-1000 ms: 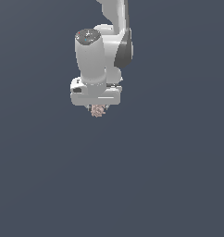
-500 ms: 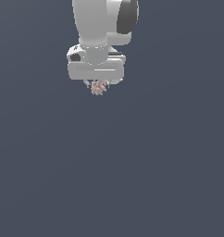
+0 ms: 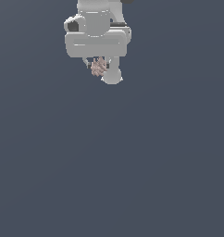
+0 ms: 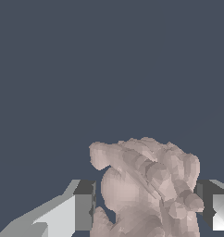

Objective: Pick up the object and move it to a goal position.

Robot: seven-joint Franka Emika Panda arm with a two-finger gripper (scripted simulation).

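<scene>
The object (image 3: 99, 67) is a small lumpy pinkish-beige thing hanging just under the white hand near the top of the exterior view. My gripper (image 3: 100, 69) is shut on it, high above the dark grey floor. In the wrist view the object (image 4: 146, 185) fills the gap between the two fingers (image 4: 84, 210), touching both pads, and its lobes stick out past the fingertips. The arm above the hand is cut off by the frame's top edge.
A plain dark grey floor (image 3: 132, 176) fills the remainder of both views. No other objects, containers or edges show.
The hand has risen in the exterior view with the object still held, so a rounded part now shows beside the object.
</scene>
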